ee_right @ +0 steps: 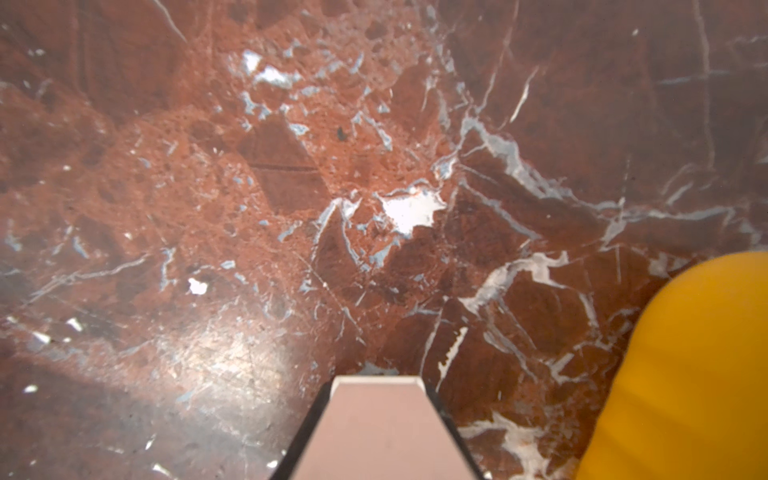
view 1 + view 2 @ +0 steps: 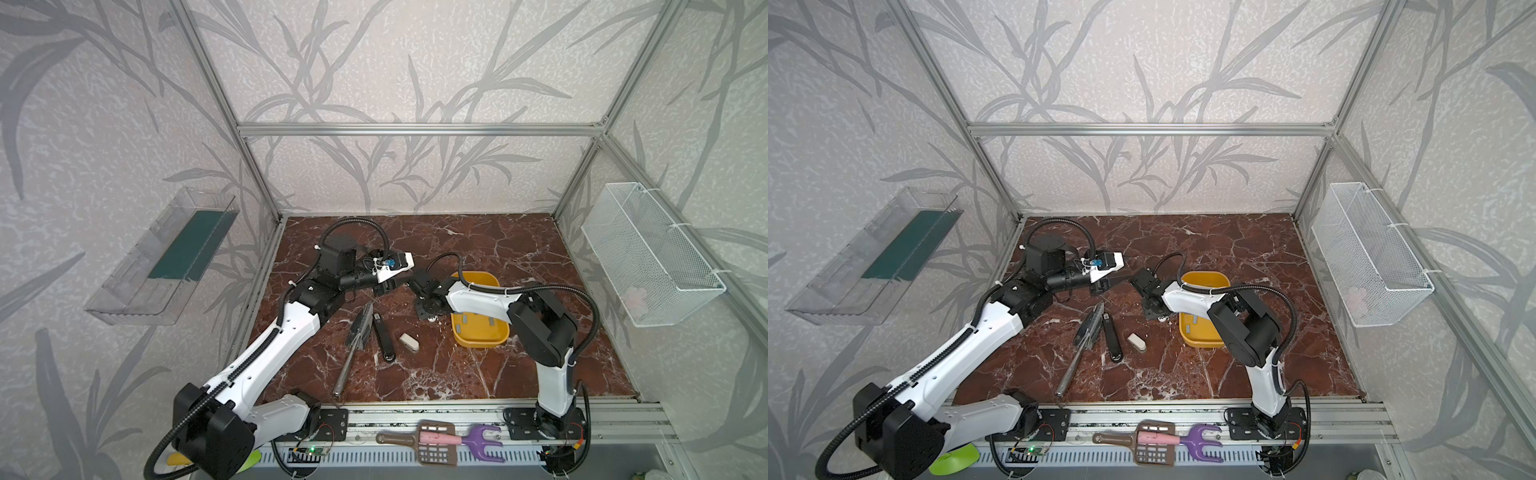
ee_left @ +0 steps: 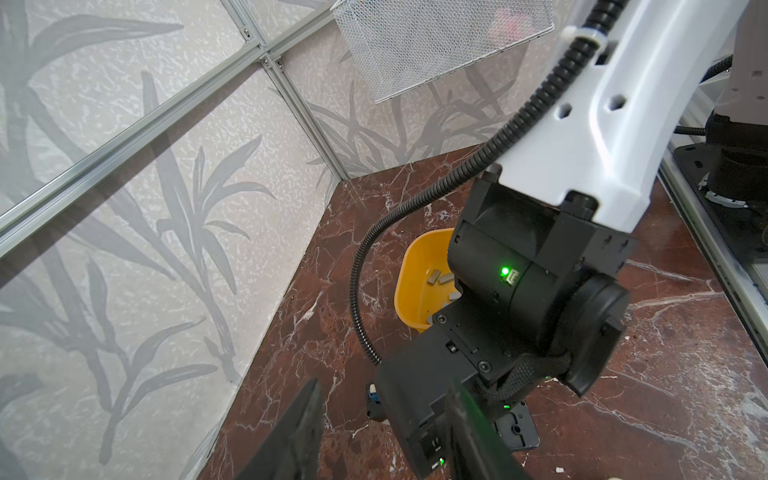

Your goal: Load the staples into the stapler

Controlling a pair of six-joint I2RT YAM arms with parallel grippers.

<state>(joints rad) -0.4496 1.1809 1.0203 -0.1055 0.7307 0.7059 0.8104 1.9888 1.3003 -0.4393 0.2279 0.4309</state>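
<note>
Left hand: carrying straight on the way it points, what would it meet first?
Probably the right arm's black wrist housing, straight ahead of the left hand; a top view shows a small gap between them, though depth is unclear.

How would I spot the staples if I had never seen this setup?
Start at the red marble tabletop and find the yellow tub on its right half, partly under the white arm. The staples are the little flat grey strips lying inside it, far smaller than the long black tool further left.
</note>
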